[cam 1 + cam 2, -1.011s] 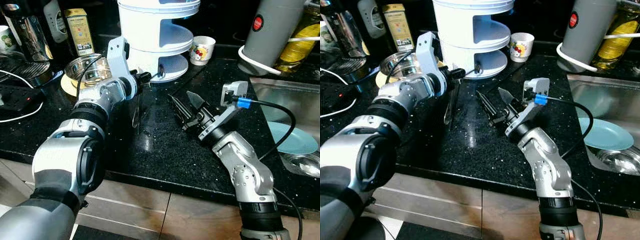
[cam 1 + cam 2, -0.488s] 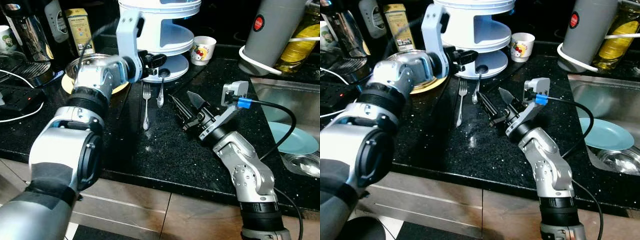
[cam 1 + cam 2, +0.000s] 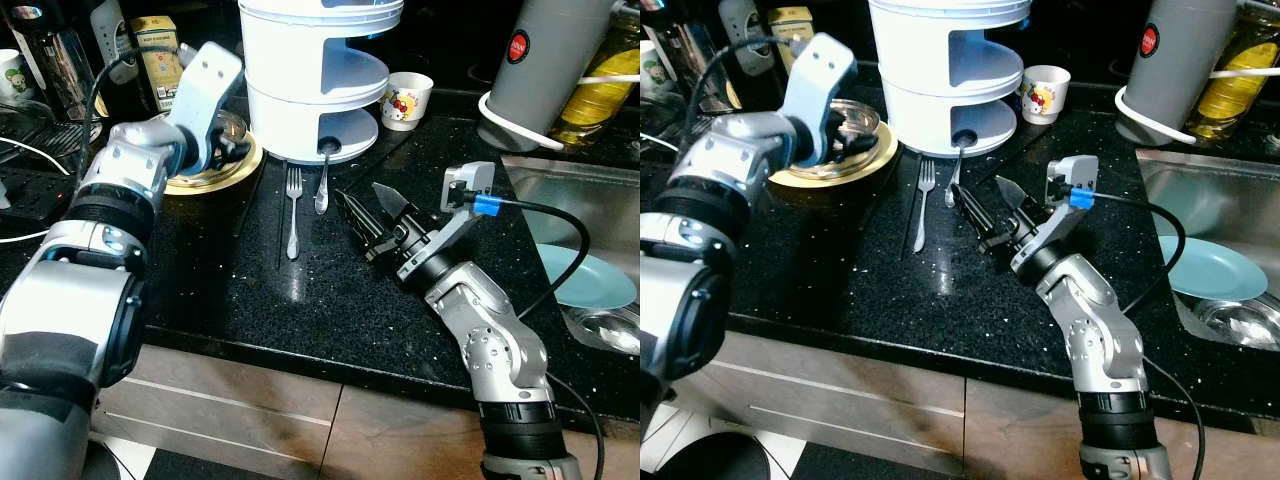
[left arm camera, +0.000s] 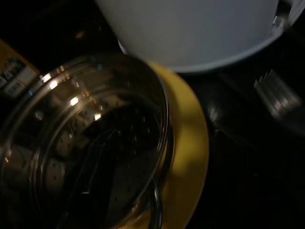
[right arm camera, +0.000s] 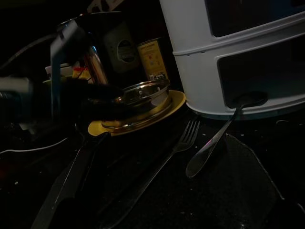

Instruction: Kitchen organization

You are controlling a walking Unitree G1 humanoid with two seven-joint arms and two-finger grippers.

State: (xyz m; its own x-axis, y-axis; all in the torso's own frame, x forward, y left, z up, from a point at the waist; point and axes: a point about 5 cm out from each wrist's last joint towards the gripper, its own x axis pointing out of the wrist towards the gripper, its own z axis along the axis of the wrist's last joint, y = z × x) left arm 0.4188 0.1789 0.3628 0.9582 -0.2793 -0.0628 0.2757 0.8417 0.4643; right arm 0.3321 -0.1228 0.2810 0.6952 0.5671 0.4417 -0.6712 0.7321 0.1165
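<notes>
On the black speckled bench [image 3: 330, 300], a fork [image 3: 292, 212] lies with its tines toward the white tiered holder [image 3: 315, 75]. Just beside it, on its 3 o'clock side, a spoon [image 3: 322, 180] lies with its bowl end at the holder's lowest opening. A thin dark stick [image 3: 281, 215] lies along the fork at its 9 o'clock side.

The left hand [image 3: 232, 150] reaches over the steel strainer bowl [image 3: 222, 135] that sits on a yellow plate [image 3: 215, 178], at 9 o'clock from the holder. The arm hides its fingers, so I cannot tell whether they are parted or closed. Its wrist camera looks down into the perforated bowl [image 4: 86, 148], with the yellow plate rim and the holder's white wall close by.

The right hand [image 3: 375, 212] rests low over the bench at 3 o'clock from the cutlery, released, with its two black fingers spread and grasping nothing, pointing toward 10 o'clock.

A small printed cup [image 3: 405, 100] stands at 3 o'clock from the holder. A grey flask [image 3: 540, 70] stands further out at 3 o'clock, and a blue plate [image 3: 590, 280] lies in the sink [image 3: 525, 180].
</notes>
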